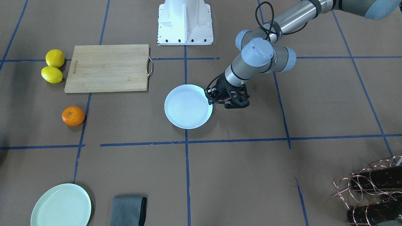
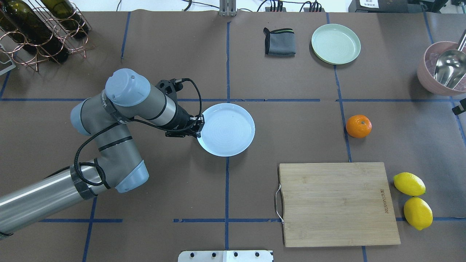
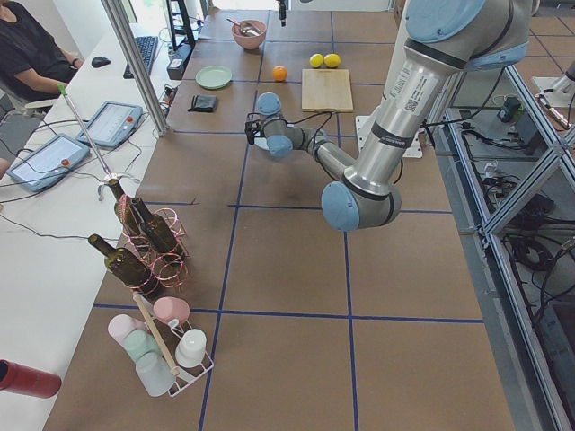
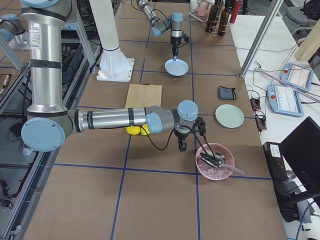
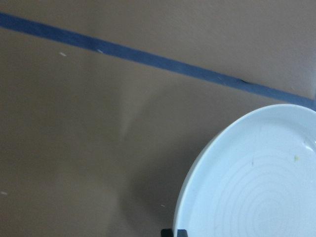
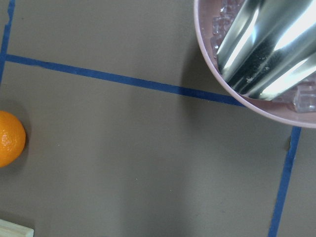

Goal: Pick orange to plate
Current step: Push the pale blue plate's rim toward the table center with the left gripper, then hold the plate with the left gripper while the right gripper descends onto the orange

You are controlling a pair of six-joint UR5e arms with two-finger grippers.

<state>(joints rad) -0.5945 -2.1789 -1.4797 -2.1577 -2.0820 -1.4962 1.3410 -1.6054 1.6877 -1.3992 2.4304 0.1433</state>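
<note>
The orange [image 2: 358, 126] lies alone on the brown table, far right of centre in the overhead view, and shows at the left edge of the right wrist view [image 6: 10, 138]. The white plate [image 2: 226, 129] is held just above the table's middle. My left gripper [image 2: 198, 127] points down at the plate's left rim and looks shut on that rim [image 1: 209, 98]; the left wrist view shows the plate [image 5: 256, 192] close below. My right gripper [image 4: 182, 146] hangs between the orange and a pink bowl, touching nothing. I cannot tell whether it is open or shut.
A wooden cutting board [image 2: 336, 203] lies near the robot's side, with two lemons [image 2: 409, 183] to its right. A mint-green plate [image 2: 335, 43] and a grey cloth [image 2: 279, 42] are at the far edge. The pink bowl with a metal scoop [image 2: 442, 69] stands far right, and a bottle rack [image 2: 36, 29] far left.
</note>
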